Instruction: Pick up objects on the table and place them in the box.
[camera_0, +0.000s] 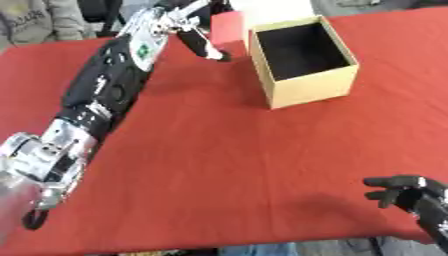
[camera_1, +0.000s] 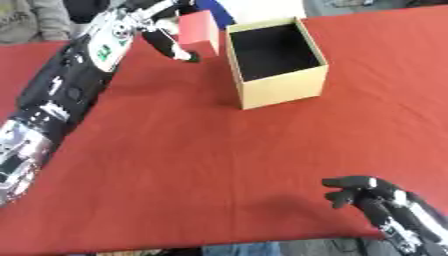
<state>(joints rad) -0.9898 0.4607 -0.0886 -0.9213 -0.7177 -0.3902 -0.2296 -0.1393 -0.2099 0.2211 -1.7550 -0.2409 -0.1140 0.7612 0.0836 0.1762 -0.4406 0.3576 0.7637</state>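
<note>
A red block (camera_1: 199, 29) is at the far side of the red table, just left of the open cardboard box (camera_1: 284, 87). My left arm stretches from the lower left up to it. My left hand (camera_1: 162, 30) is curled round the block, with one dark finger reaching down along its left face toward the cloth. The block is lifted off the table. The box stands upright and its dark inside looks empty. My right hand (camera_1: 367, 192) hovers at the lower right near the table's front edge, fingers relaxed and holding nothing.
A white object (camera_0: 276, 10) and a bit of blue (camera_1: 214, 7) lie behind the box at the far edge. A person in grey (camera_0: 35, 20) is at the far left corner. Red cloth (camera_0: 262, 160) covers the table's middle and front.
</note>
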